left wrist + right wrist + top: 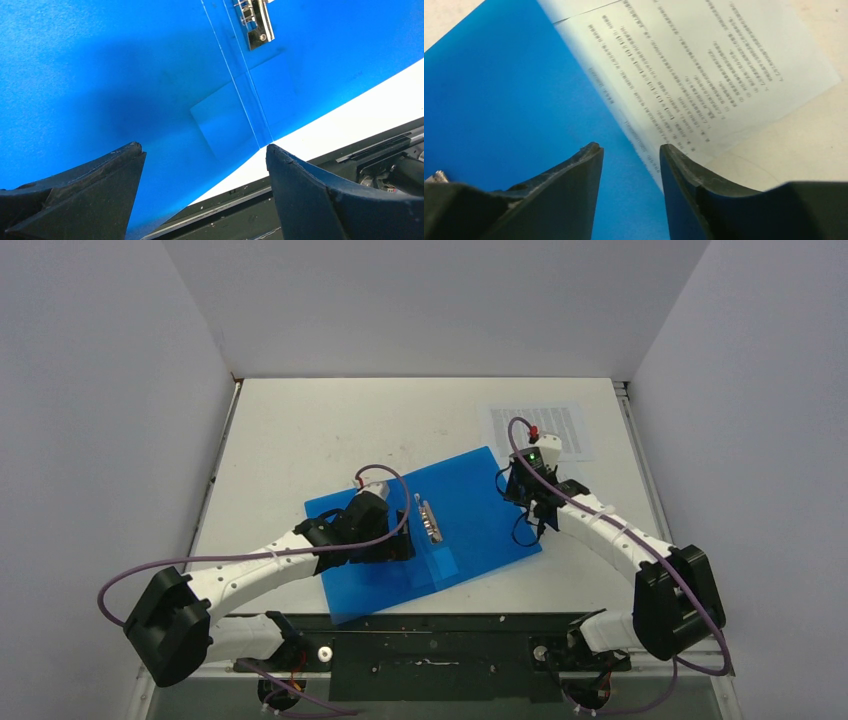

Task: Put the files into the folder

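The blue folder (pixel 470 510) lies open and flat on the table, its metal clip (pixel 430 520) along the spine. It fills most of the left wrist view (pixel 100 75), with the clip (pixel 260 22) at the top. The printed white files (pixel 545 428) lie at the back right, touching the folder's far right corner. My left gripper (pixel 400 545) is open and empty over the folder's left half (pixel 205 150). My right gripper (pixel 518 485) is open with a narrow gap and empty (pixel 630 147), over the folder's right edge (pixel 499 100) where the files (pixel 704 65) meet it.
A paler label patch (pixel 220 125) shows on the folder near its front edge. A black metal rail (pixel 430 640) runs along the table's near edge. White walls close in the left, back and right. Purple cables loop from both arms.
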Available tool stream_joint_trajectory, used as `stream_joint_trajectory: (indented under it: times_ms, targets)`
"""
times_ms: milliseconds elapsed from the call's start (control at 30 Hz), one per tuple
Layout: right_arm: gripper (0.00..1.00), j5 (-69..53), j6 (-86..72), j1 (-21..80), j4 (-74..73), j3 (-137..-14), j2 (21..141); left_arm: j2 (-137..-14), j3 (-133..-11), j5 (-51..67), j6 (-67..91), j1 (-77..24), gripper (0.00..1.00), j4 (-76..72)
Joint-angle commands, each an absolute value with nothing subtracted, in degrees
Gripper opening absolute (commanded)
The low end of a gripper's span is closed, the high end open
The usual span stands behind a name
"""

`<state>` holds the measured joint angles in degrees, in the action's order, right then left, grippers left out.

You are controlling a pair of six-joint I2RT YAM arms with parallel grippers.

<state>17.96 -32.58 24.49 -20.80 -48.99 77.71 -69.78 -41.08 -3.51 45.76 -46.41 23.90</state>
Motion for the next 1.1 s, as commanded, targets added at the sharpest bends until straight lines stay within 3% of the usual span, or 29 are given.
stream_joint_trajectory:
  times_ms: [0,300,1067]
  targets:
    - [0.48,19.2,-31.5,21.1,-20.8,-48.6,77.6,-69.7,-41.1,-1.5,44.5,-46.8,0.91,20.1]
    - [0.61,10.9,-31.7,15.5,-16.1,-45.1,80.8,-67.6,-39.9,-1.6,44.0,-46.7,0.91,20.5]
    - [0.58,-5.2,-37.3,16.5,-6.9,-36.4,81.1,-66.2,-39.4,-3.0,44.1,-46.8,0.91,21.8]
